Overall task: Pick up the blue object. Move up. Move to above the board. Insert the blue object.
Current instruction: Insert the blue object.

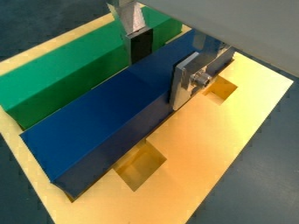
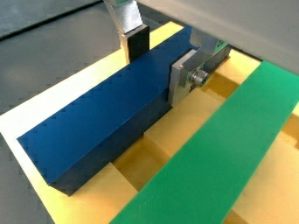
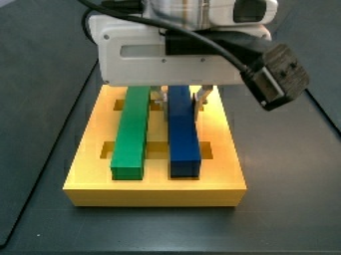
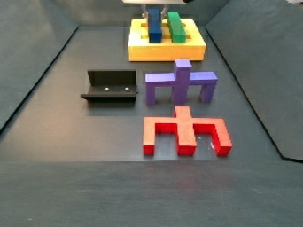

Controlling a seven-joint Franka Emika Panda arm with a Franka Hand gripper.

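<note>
Blue object [image 1: 100, 118] gripped by pincer [image 1: 163, 59] | on board [image 1: 222, 149] | green bar [image 1: 65, 72] beside

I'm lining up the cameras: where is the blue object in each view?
Wrist view: blue object, centre, jaws astride it.
Wrist view, beside the green bar.
Side view, on the board.
Side view, top.
Shared landmark: green bar.
</note>
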